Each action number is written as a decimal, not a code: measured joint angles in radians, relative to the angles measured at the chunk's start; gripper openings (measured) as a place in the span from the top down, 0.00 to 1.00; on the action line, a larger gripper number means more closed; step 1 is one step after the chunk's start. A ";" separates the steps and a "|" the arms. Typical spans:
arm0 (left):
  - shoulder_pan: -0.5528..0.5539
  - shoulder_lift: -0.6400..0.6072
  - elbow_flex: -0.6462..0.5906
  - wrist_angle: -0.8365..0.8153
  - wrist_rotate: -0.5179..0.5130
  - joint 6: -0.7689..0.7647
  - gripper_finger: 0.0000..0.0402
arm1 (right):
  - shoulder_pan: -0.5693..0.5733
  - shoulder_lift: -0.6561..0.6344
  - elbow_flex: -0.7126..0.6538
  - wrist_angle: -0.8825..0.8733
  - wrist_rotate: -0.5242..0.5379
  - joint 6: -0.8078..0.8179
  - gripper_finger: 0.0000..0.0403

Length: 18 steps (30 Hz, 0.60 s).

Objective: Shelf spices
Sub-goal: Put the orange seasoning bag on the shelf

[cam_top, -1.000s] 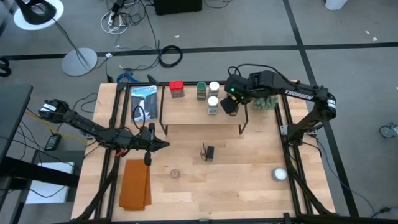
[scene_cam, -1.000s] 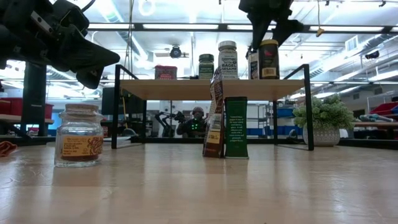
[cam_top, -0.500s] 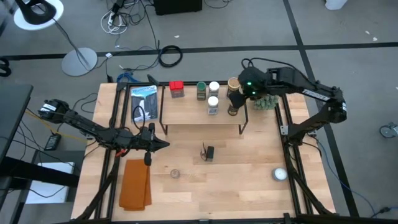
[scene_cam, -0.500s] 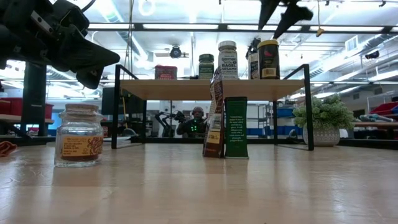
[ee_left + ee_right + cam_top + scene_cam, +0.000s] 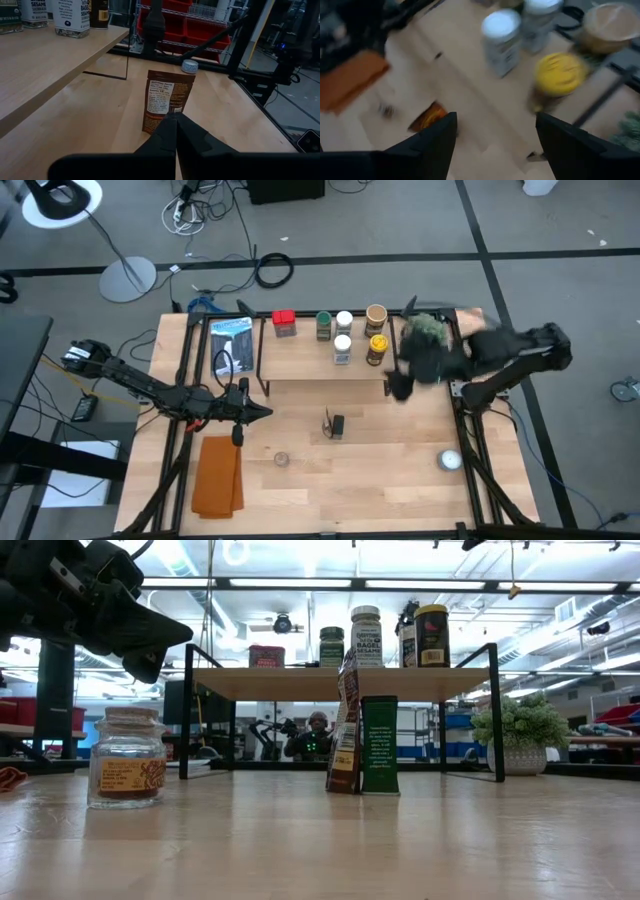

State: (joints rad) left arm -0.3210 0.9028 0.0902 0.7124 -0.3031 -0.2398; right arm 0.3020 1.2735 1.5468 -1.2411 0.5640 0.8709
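Observation:
The shelf [image 5: 325, 370] bears several spices: a red tin [image 5: 284, 322], a green-lidded jar [image 5: 324, 325], two white-lidded jars [image 5: 343, 345], a tan-lidded jar [image 5: 376, 314] and a yellow-lidded jar [image 5: 376, 348]. On the table in front of the shelf stand a brown pouch [image 5: 167, 102] and a green box [image 5: 379, 745], with a small glass jar [image 5: 127, 758] farther left. My right gripper [image 5: 398, 388] hangs open in the air off the shelf's right end, nothing between its fingers [image 5: 440, 145]. My left gripper [image 5: 262, 412] is shut and level, left of the pouch.
A potted green plant [image 5: 428, 330] stands right of the shelf. A white round object [image 5: 450, 461] lies near the front right, and an orange cloth [image 5: 217, 475] at the front left. A blue-and-black package [image 5: 231, 345] lies left of the shelf.
My right gripper has risen from the yellow-lidded jar at the shelf's right end, out of the low view. It has swung toward the table's right edge and then nearer, turning as it went. The jar stays upright on the shelf.

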 joint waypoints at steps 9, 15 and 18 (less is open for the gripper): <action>0.000 0.000 0.000 0.000 0.000 0.000 0.99 | 0.301 0.126 -0.334 0.399 0.102 -0.042 0.33; 0.000 0.000 0.000 0.002 0.000 -0.001 0.99 | 0.327 0.251 -0.444 0.613 0.093 -0.079 0.34; 0.000 0.000 0.000 0.005 0.000 -0.059 0.99 | 0.319 0.310 -0.438 0.661 0.092 -0.081 0.34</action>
State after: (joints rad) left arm -0.3210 0.9028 0.0903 0.7172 -0.3030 -0.2990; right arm 0.6207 1.5835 1.1085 -0.5797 0.6558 0.7897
